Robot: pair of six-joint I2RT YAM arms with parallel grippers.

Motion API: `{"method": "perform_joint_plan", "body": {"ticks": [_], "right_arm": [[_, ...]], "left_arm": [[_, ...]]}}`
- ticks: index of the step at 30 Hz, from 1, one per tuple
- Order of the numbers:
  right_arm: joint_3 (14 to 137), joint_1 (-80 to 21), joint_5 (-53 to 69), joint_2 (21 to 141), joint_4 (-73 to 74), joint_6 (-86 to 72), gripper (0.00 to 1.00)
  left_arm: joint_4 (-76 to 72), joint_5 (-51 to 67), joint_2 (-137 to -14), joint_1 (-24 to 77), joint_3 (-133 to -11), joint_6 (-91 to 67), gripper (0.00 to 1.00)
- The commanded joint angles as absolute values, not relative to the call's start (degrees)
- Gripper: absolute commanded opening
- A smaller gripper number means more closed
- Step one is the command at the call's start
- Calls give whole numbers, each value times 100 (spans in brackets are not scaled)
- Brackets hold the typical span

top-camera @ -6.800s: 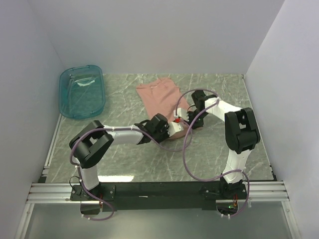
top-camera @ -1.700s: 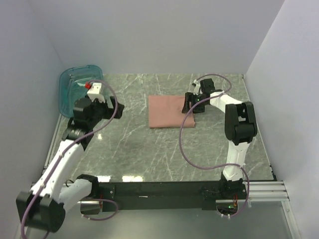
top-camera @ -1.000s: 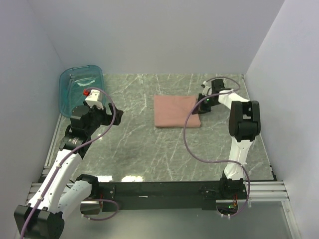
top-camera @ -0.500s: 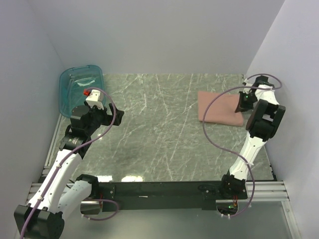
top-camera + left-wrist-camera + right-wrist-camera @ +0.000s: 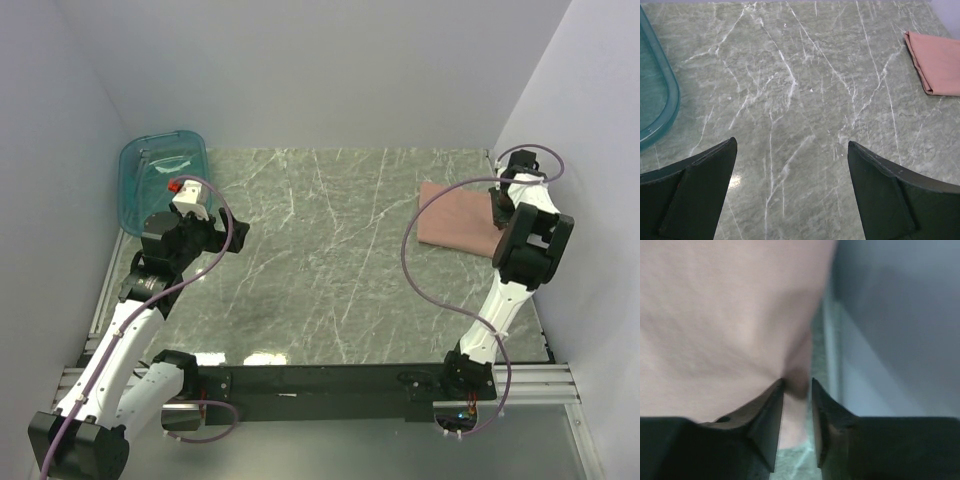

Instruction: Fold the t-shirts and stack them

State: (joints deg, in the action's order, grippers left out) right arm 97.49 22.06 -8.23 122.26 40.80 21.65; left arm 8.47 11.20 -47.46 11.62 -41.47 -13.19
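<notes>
Location: The folded t-shirt lies flat at the far right of the table, with its right edge close to the side wall.
Right gripper: The right gripper is partly open and opening, letting go of a ridge of the t-shirt's edge between its fingers.
Left gripper: The left gripper is spread wide and holds nothing. It hangs above bare table near the bin.
Risk, fold: If you lift or pull from a single pinch, expect the top layer to peel up and the fold to open.
Risk, wall: You have little room on the right. A further push would likely crumple cloth against the wall.
Risk, release: If you open the fingers further without easing off, the cloth may cling and drag.
Material: The cloth is a soft, matte, limp pink knit that bunches at the fingertips.
Shape: It is a tidy rectangle of several layers.
Surfaces: The table is smooth grey-green stone pattern with white veins. The bin is translucent teal plastic with rounded corners.
</notes>
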Motion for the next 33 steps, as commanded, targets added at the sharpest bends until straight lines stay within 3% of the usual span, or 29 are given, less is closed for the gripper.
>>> {"method": "perform_joint_plan", "body": {"ticks": [1,12,18,21,23,26,33], "right_arm": [[9546,2189,-1371,11567,3666,2381,37],[8149,1890,-1153,10038,3295,2584,39],[7586,1626,2658,9028,4770,3813,39],[7068,1635,4146,8308,4398,3640,39],[6682,1626,4376,7789,4010,3193,39],[6050,1643,4193,7094,2973,2612,50],[5432,1845,3359,6171,1926,1768,63]], "left_arm": [[729,1213,-4650,1178,-4166,-1292,98],[782,1046,-4658,1169,-4175,-1309,98],[844,1009,-4772,1116,-4201,-1573,99],[809,1291,-5035,880,-4254,-1731,99],[826,1581,-5185,521,-4342,-1941,99],[826,1872,-5343,20,-4350,-2188,99],[1477,485,-4924,-35,-4298,-1705,99]]}}
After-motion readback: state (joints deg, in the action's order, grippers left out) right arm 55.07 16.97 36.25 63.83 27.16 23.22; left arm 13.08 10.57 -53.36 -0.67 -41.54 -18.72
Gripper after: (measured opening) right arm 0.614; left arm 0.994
